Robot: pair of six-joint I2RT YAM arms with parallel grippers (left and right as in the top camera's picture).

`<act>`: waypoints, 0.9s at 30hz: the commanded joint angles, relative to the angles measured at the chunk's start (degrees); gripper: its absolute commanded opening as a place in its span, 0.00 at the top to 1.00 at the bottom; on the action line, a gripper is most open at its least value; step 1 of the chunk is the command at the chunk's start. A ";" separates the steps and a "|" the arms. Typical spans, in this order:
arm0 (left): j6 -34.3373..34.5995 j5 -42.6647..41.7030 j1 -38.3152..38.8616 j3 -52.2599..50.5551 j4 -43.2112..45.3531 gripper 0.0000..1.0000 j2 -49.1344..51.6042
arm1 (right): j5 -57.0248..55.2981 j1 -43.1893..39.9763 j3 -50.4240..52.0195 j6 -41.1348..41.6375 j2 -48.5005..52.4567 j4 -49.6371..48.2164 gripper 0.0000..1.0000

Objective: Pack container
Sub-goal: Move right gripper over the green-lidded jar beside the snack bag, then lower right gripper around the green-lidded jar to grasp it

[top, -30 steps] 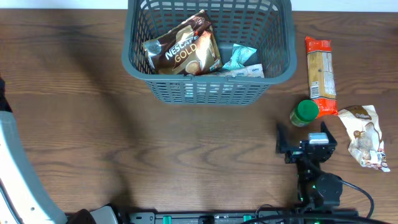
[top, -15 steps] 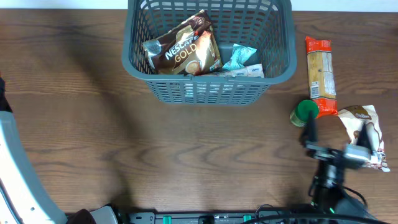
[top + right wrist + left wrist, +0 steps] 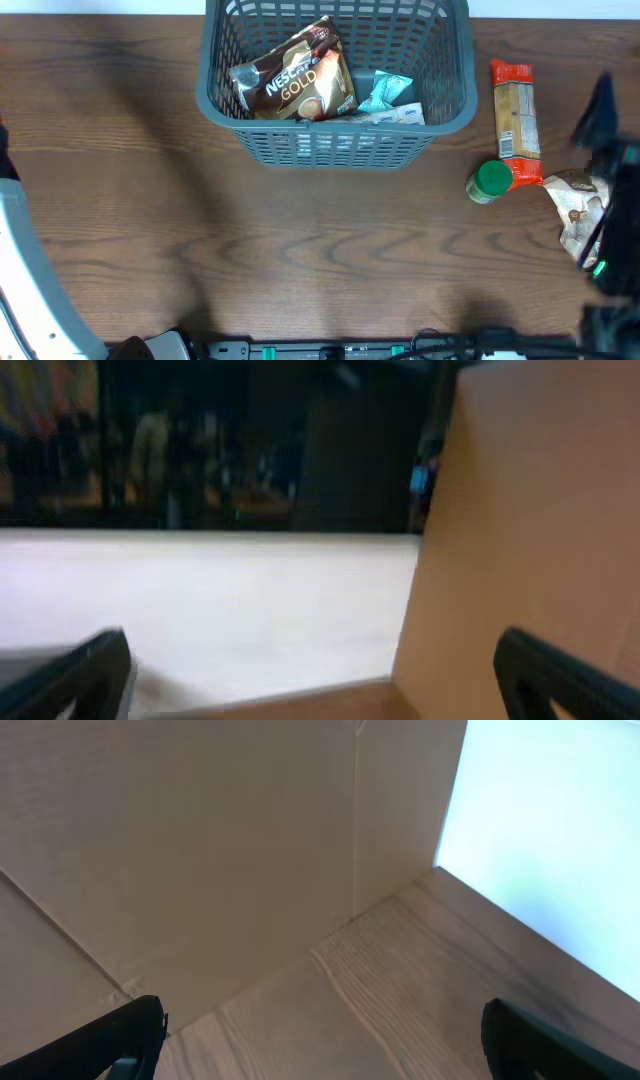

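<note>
The brown wooden table [image 3: 300, 250] fills the overhead view. The container [image 3: 330, 145] stands at its far edge, near the middle. In it a coffee pack [image 3: 295, 80] lies in the left part and a teal pack [image 3: 385, 92] beside it. The left arm [image 3: 25, 270] is at the left border. The right arm [image 3: 605, 150] is a dark blur at the right border, partly over a white pouch [image 3: 575, 200]. Near it lie a long packet [image 3: 515, 120] with orange ends and, just beside this, a jar [image 3: 490, 182] with a green lid.

The wrist views show the tools, and they show none of these things. The left tool [image 3: 325, 1038] has its fingers wide apart, before a beige wall and pale wood boards. The right tool [image 3: 325, 672] is also spread wide. Behind it are a dim room, a white surface and an orange-brown panel.
</note>
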State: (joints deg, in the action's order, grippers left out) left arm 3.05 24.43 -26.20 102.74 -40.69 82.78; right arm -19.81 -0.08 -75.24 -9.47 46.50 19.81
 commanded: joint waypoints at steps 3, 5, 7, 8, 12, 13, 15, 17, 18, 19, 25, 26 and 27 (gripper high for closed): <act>0.70 0.70 -0.26 -0.13 -0.07 0.01 -0.04 | -0.44 0.74 -26.88 0.31 19.34 20.92 0.01; 0.70 0.70 -0.26 -0.13 -0.07 0.02 -0.04 | 1.55 -0.07 -35.69 2.64 26.18 30.58 0.01; 0.70 0.70 -0.26 -0.13 -0.07 0.02 -0.04 | 5.53 -1.66 -42.42 5.33 32.06 39.28 0.01; 0.70 0.70 -0.26 -0.13 -0.07 0.01 -0.04 | 7.61 -2.54 -44.68 6.38 34.34 42.80 0.01; 0.70 0.70 -0.26 -0.13 -0.07 0.01 -0.04 | 14.60 -6.80 -47.87 8.20 41.20 53.07 0.01; 0.70 0.70 -0.26 -0.13 -0.07 0.01 -0.04 | 15.80 -7.91 -47.87 8.20 42.69 55.30 0.01; 0.70 0.70 -0.26 -0.13 -0.07 0.02 -0.04 | 16.79 -9.70 -47.87 8.22 45.18 59.34 0.01; 0.70 0.70 -0.26 -0.13 -0.07 0.01 -0.04 | 16.74 -11.04 -47.87 8.11 47.12 62.75 0.01; 0.70 0.70 -0.26 -0.13 -0.07 0.02 -0.04 | 16.04 -11.61 -47.84 8.11 47.98 64.39 0.01; 0.70 0.70 -0.26 -0.13 -0.07 0.02 -0.04 | 15.15 -12.13 -47.80 8.11 48.98 66.27 0.01; 0.70 0.70 -0.26 -0.13 -0.07 0.02 -0.04 | 14.45 -13.57 -47.06 8.15 54.49 73.05 0.01; 0.70 0.70 -0.26 -0.13 -0.07 0.01 -0.04 | 14.49 -13.57 -46.64 8.15 55.23 73.55 0.01; 0.70 0.70 -0.26 -0.13 -0.07 0.02 -0.04 | 14.49 -13.57 -46.05 8.15 55.87 73.83 0.01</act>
State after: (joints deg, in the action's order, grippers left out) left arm 3.05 24.40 -26.20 102.72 -40.71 82.78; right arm -5.61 -13.19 -121.84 -2.07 100.47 93.01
